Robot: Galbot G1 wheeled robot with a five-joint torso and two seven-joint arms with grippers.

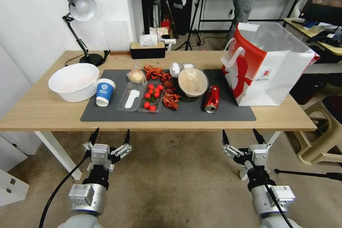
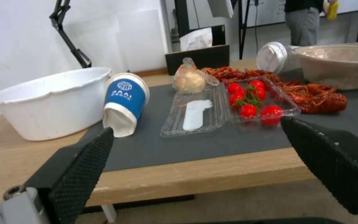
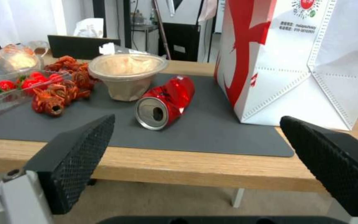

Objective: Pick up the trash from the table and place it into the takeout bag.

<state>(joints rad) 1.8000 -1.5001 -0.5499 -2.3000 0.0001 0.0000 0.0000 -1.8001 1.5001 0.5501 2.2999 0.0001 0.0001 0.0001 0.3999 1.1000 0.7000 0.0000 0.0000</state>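
Both pincers released, fingers spread, below the counter's (image 1: 42, 112) near edge: left pincer (image 1: 109, 138), right pincer (image 1: 243, 138). On the dark mat: paper cup (image 1: 104, 92), bag of pale food (image 1: 136, 75), clear bottle (image 1: 180, 68), tan bowl (image 1: 192, 81), red can (image 1: 212, 99) on its side. Takeout bag (image 1: 270, 74) upright just beside the can.

The table (image 1: 42, 108) carries a dark mat (image 1: 199, 114), white bowl (image 1: 73, 82) and takeout bag (image 1: 281, 78).

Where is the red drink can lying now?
In the head view, the red drink can lies on its side on the dark grey mat, right of centre, between the round tan bowl and the takeout bag.
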